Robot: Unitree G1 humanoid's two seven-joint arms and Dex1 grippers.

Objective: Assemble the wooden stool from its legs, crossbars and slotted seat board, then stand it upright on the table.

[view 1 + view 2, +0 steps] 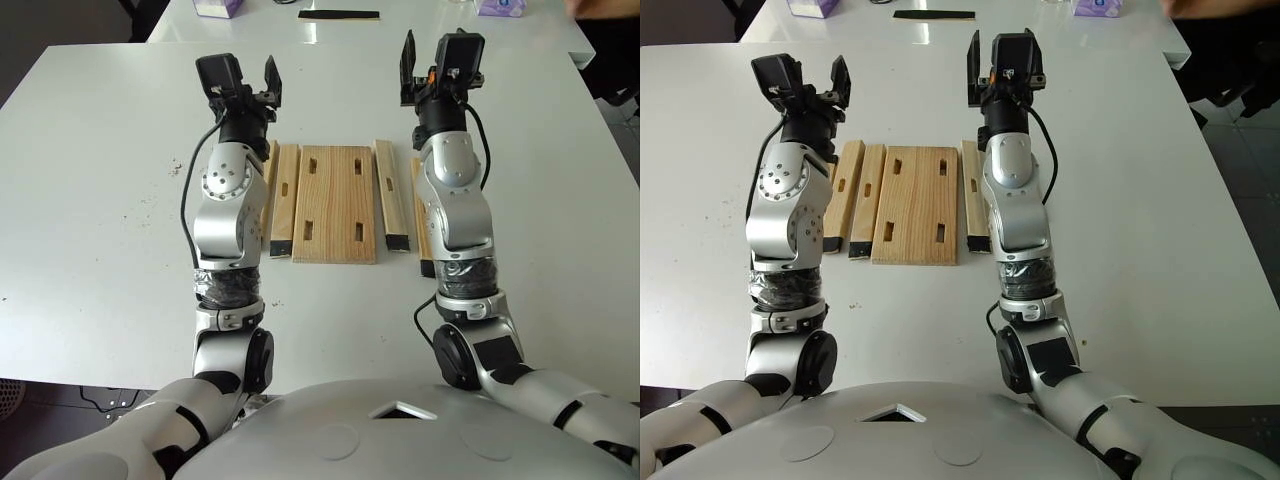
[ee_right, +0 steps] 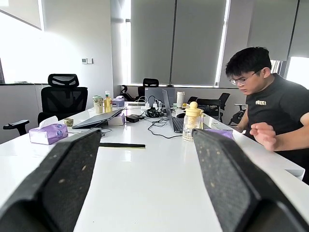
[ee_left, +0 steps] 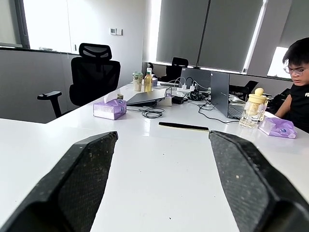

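Two grippers, both spread wide with nothing between the fingers. The left gripper point(image 1: 247, 85) and right gripper point(image 1: 435, 70) hang over the white table point(image 1: 100, 150), out past the wood. The flat light-wood seat board point(image 1: 335, 205) with four rectangular slots lies back from both grippers, between the two forearms, touching neither.

On the left gripper's side, a narrow slotted wooden strip point(image 1: 284, 200) with a black end lies just beside the board. A second strip point(image 1: 271, 175) past it is largely hidden by the left forearm.

On the right gripper's side is a matching strip point(image 1: 390, 195), also black-ended. A fourth strip point(image 1: 416, 205) is mostly covered by the right forearm, so its slots are not readable. Legs or crossbars: cannot tell.

The left wrist view shows black textured finger pads point(image 3: 87, 179) far apart.
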